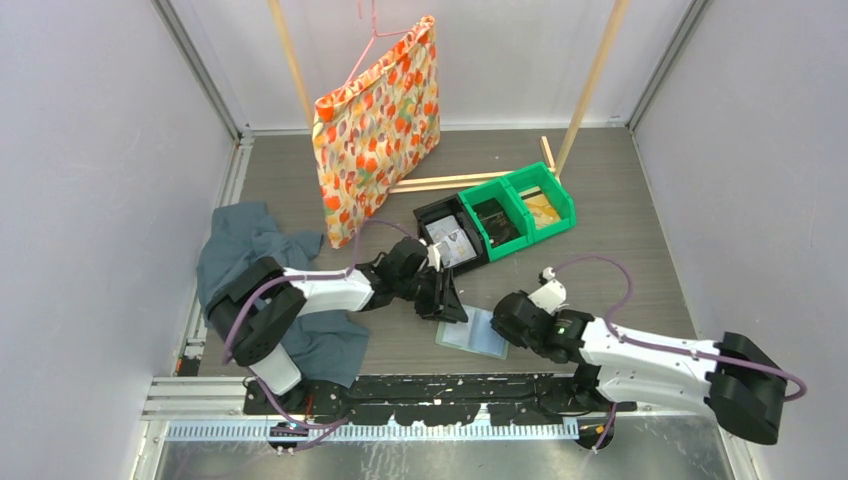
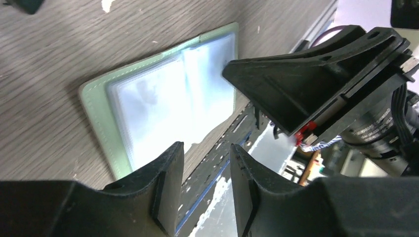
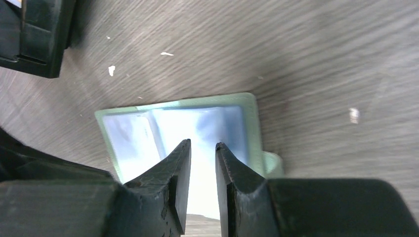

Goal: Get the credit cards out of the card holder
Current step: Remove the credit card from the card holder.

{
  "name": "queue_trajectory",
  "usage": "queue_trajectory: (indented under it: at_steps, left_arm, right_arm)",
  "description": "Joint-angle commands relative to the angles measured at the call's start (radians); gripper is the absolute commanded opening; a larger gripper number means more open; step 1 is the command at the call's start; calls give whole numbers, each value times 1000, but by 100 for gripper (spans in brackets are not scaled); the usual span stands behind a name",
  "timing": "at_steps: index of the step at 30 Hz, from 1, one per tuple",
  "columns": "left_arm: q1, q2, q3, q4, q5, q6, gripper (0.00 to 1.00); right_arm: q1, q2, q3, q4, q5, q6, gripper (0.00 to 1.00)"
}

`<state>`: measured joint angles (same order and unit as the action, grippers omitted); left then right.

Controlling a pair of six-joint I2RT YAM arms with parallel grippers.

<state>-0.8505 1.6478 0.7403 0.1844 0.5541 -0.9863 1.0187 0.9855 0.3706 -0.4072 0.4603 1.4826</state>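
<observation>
The grey wood desk (image 1: 620,230) carries everything. Far beyond both pairs of fingers hangs a flowered orange bag (image 1: 380,120), and behind the left fingers, beside that arm, a dark teal cloth (image 1: 240,245) lies crumpled. Beyond the fingers and a little to their right stand two joined green bins (image 1: 525,210), with a black bin (image 1: 450,240) touching them on the side of the left fingers. The left gripper (image 1: 447,298) and the right gripper (image 1: 503,320) point toward each other, close together, with the card holder (image 1: 470,335) between and below them. It lies flat on the desk and opened, with the pale blue inner panels facing up (they glare so much that I cannot tell any cards in them). The left fingers (image 2: 170,168) are parted, nothing is between them, and they stand over one corner of the holder. The right fingers (image 3: 180,163) are released too, with only a narrow gap, over the middle of the panels; if they touch, I cannot tell. A small green tab (image 3: 272,165) sticks out of the holder just beside the right fingers.
</observation>
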Motion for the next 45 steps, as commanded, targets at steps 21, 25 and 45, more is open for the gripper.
queue_trajectory:
  at_steps: [21, 25, 45]
  left_arm:
    - [-33, 46, 39, -7, 18, 35, 41]
    - [-45, 56, 56, 8, 27, 29, 41]
    - [-36, -36, 76, -266, -184, 115, 44]
  right_arm:
    - [-4, -61, -87, -115, 5, 22, 29]
    - [-5, -63, -85, -116, 0, 21, 28]
    - [-4, -99, -90, -146, 6, 23, 28]
